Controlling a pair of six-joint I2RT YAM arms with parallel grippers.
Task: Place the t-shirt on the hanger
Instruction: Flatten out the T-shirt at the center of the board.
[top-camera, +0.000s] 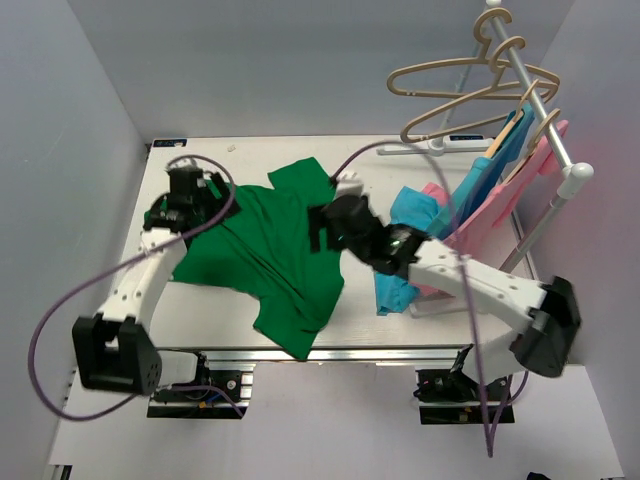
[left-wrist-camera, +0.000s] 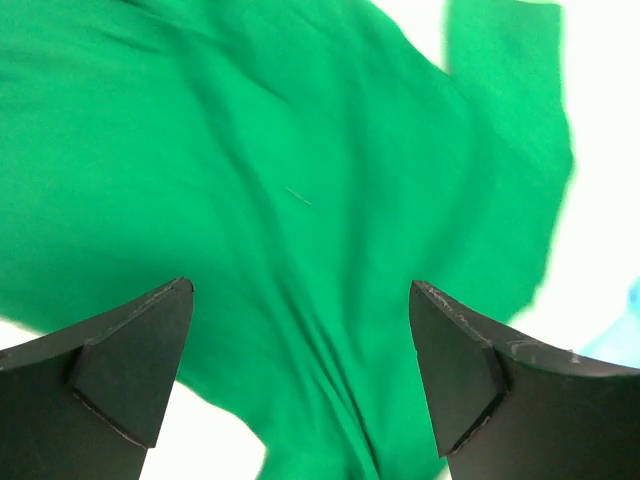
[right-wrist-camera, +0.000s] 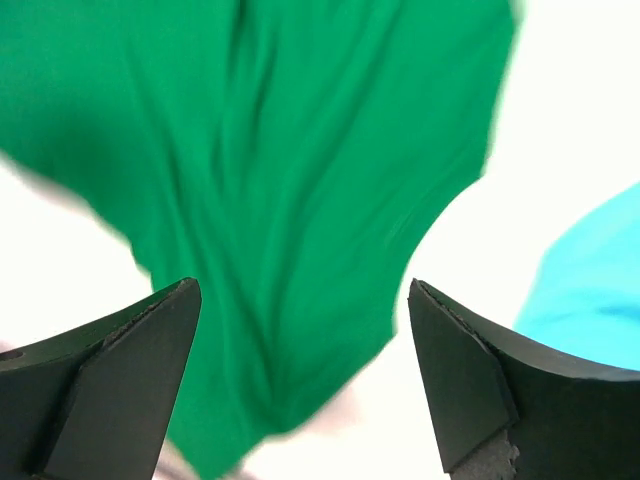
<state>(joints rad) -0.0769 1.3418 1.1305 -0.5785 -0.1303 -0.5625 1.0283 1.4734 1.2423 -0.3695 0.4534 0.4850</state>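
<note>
The bright green t-shirt (top-camera: 265, 250) lies rumpled on the white table (top-camera: 420, 330), one corner drooping over the near edge. My left gripper (top-camera: 178, 205) hovers above its left part, jaws open and empty, with green cloth (left-wrist-camera: 300, 180) filling the left wrist view below my left gripper (left-wrist-camera: 300, 287). My right gripper (top-camera: 322, 230) hangs over the shirt's right edge, also open with nothing held. In the right wrist view a shirt edge (right-wrist-camera: 280, 200) lies beneath my right gripper (right-wrist-camera: 302, 285). Beige hangers (top-camera: 465, 80) hang on the rack at the back right, apart from both grippers.
A light blue garment (top-camera: 410, 250) and a pink garment (top-camera: 500, 205) hang from the metal rack (top-camera: 545, 115) at the right, draping onto the table beside my right arm. A strip of blue (right-wrist-camera: 590, 270) shows in the right wrist view. Purple cables (top-camera: 60, 320) loop off both arms.
</note>
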